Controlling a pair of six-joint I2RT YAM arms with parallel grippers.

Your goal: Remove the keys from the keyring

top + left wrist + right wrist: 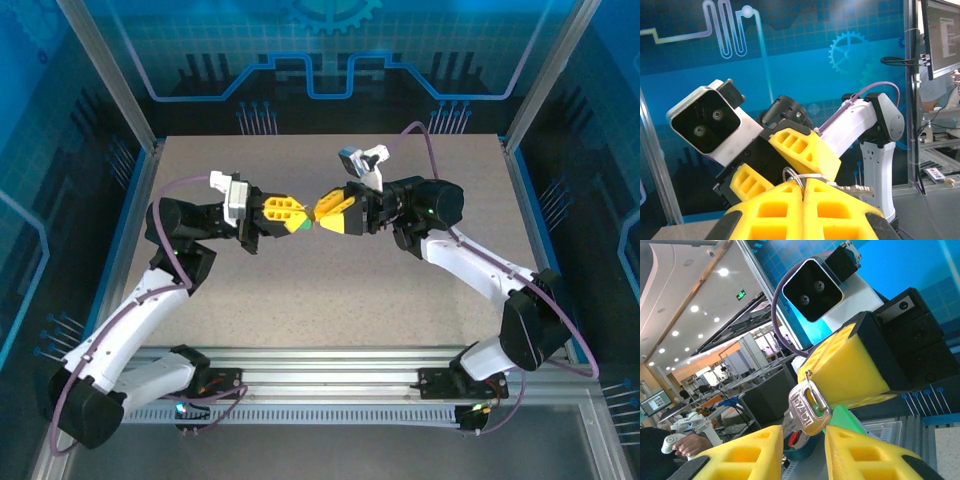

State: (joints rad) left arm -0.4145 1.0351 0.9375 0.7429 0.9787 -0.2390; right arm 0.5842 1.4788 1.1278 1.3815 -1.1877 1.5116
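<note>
Silver key [805, 412] legible from right wrist.

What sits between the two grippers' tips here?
The keyring with a silver key bridges them: the left gripper is shut on the ring, and the key hangs between the right gripper's fingers. Both wrist views show it.

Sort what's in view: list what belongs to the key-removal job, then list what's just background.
Job:
- keyring, pinched in the shut left gripper
- silver key, hanging between the right gripper's parted jaws
- green tag beside that key

Background:
- table
- aluminium frame rail along the near edge
- monitor off to the side
</note>
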